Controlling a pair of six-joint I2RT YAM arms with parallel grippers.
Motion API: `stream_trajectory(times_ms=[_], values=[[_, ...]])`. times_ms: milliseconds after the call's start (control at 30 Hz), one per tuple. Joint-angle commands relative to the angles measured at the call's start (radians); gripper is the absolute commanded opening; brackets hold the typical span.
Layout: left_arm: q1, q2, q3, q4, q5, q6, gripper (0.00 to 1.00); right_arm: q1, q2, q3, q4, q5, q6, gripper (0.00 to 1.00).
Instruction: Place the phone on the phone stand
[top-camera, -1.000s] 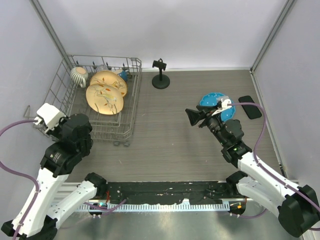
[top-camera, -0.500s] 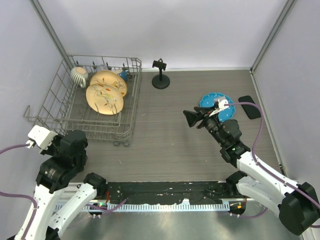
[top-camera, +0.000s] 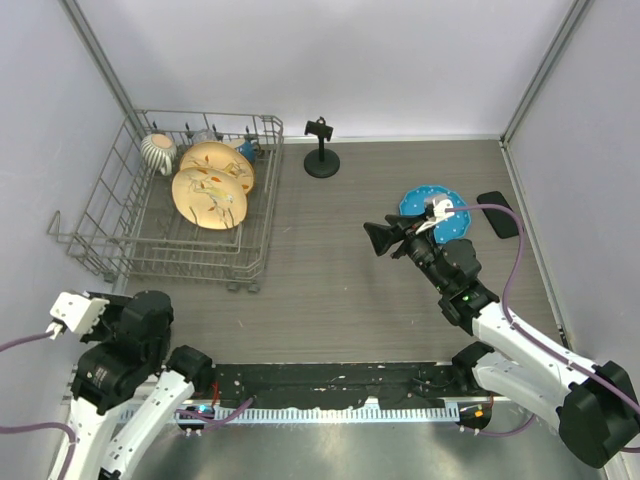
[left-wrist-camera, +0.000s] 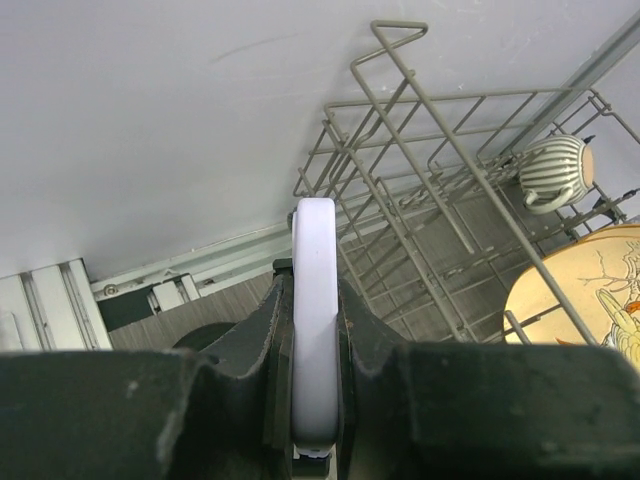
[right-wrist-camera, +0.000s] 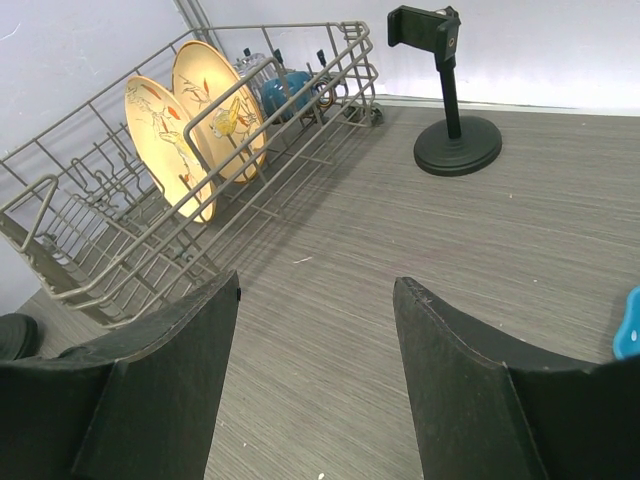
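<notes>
The black phone (top-camera: 499, 214) lies flat on the table at the far right. The black phone stand (top-camera: 321, 150) stands empty at the back centre; it also shows in the right wrist view (right-wrist-camera: 447, 90). My right gripper (top-camera: 378, 237) is open and empty above the table's middle, pointing left toward the stand (right-wrist-camera: 315, 300). My left gripper (left-wrist-camera: 315, 330) is shut on a white flat object (left-wrist-camera: 315, 290) seen edge-on; I cannot tell what it is. The left arm (top-camera: 130, 335) sits at the near left corner.
A wire dish rack (top-camera: 262, 200) with two yellow plates (top-camera: 208, 195) and a striped cup (top-camera: 157, 152) fills the back left. A blue plate (top-camera: 418, 198) lies beside the phone, behind the right arm. Walls close in on the left, back and right.
My left arm has drawn back from the rack's near left corner toward the near left edge. My right gripper has shifted slightly left.
</notes>
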Motion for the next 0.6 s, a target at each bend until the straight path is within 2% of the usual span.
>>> stream_trajectory(times_ms=[0, 33, 100, 300, 367, 400, 467, 500, 567], values=[[0.004, -0.080, -0.040, 0.141, -0.182, 0.016, 0.01, 0.006, 0.002, 0.002, 0.072, 0.000, -0.001, 0.68], [0.004, -0.089, -0.049, 0.177, -0.181, 0.089, 0.00, 0.006, 0.008, 0.004, 0.072, 0.000, -0.001, 0.69], [0.004, -0.108, -0.069, 0.253, -0.182, 0.128, 0.01, 0.006, 0.011, 0.004, 0.074, 0.000, -0.001, 0.69], [0.004, -0.128, -0.081, 0.244, -0.187, 0.134, 0.01, 0.006, 0.014, 0.004, 0.072, 0.000, -0.001, 0.68], [0.004, -0.119, -0.072, 0.245, -0.186, 0.140, 0.12, 0.006, 0.018, 0.004, 0.074, 0.000, -0.001, 0.68], [0.002, -0.115, -0.069, 0.242, -0.186, 0.139, 0.30, 0.006, 0.019, 0.004, 0.074, 0.000, -0.001, 0.68], [0.004, -0.106, -0.054, 0.233, -0.181, 0.141, 0.50, 0.008, 0.019, 0.004, 0.074, -0.001, -0.001, 0.69], [0.004, -0.102, -0.046, 0.230, -0.167, 0.144, 0.63, 0.006, 0.019, 0.004, 0.074, -0.001, -0.003, 0.69], [0.002, -0.095, -0.028, 0.224, -0.158, 0.150, 0.72, 0.006, 0.019, 0.004, 0.072, -0.001, -0.003, 0.69]])
